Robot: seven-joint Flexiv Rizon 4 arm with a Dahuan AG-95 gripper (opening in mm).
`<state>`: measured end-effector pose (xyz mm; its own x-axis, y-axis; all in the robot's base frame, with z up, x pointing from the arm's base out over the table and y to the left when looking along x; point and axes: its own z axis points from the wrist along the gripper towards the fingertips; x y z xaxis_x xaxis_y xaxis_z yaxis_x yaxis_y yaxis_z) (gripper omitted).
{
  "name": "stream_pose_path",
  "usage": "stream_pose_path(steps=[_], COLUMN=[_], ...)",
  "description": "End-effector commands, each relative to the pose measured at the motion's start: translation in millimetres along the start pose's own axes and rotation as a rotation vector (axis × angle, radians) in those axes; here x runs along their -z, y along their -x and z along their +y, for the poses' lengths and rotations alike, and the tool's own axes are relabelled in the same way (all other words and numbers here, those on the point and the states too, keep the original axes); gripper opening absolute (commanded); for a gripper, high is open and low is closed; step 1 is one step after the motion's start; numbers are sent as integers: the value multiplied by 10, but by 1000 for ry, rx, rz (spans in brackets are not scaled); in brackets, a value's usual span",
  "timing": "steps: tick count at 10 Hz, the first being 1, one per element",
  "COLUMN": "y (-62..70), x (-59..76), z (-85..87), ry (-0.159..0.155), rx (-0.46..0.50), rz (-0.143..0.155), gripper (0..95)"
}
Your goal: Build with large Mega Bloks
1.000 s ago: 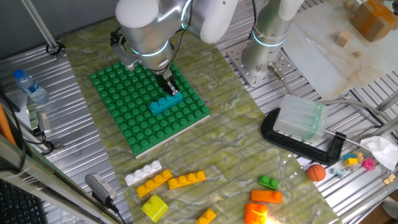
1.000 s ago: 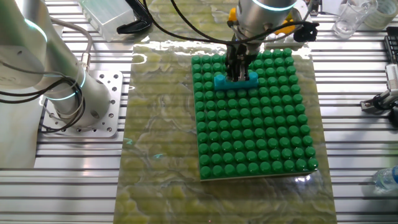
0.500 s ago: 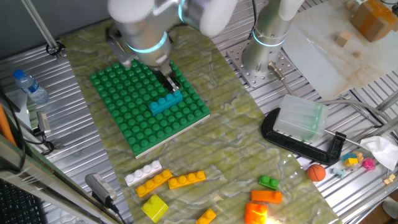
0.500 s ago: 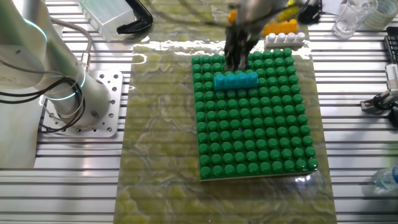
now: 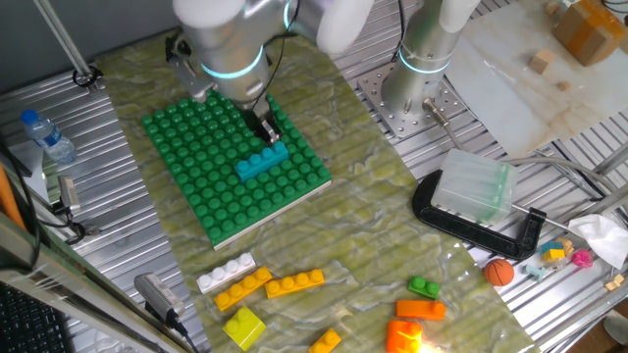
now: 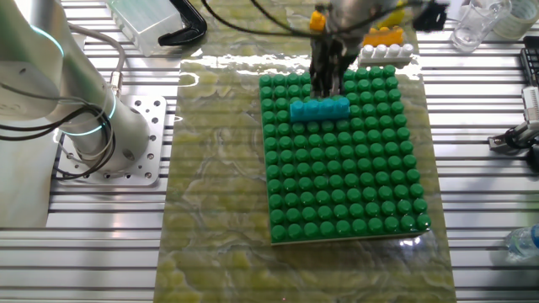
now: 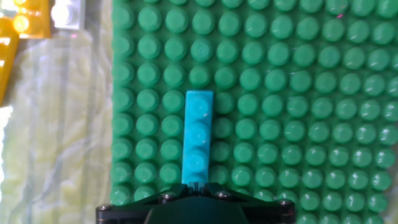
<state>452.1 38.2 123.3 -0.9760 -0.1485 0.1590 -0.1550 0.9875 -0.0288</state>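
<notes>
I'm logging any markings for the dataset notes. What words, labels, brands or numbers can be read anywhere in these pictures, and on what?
None can be read.
Water bottle: its label is too small and blurred to read.
Cyan brick, green baseplate and the loose bricks, such as the white brick: no print shows on them.
Clear plastic box and black clamp: no legible marking.

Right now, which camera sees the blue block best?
The hand view: the cyan brick sits big and sharp on the green baseplate, though its near end is hidden. Both fixed views show it whole but small, with the gripper lifted above it.
</notes>
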Motion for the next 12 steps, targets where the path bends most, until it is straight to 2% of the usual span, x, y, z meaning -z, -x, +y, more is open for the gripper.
stream_pose_path(steps=[1,2,3,4,9,12], y=[50,57,74,83,206,275], x=[-23,-6,29,21,87,63], z=[9,15,28,25,50,41], ry=[2,9,5,3,-2,-4], rx=[-4,-8,-6,-9,-20,-27], rz=[0,30,12,7,0,-2], gripper=[0,0,0,0,0,0])
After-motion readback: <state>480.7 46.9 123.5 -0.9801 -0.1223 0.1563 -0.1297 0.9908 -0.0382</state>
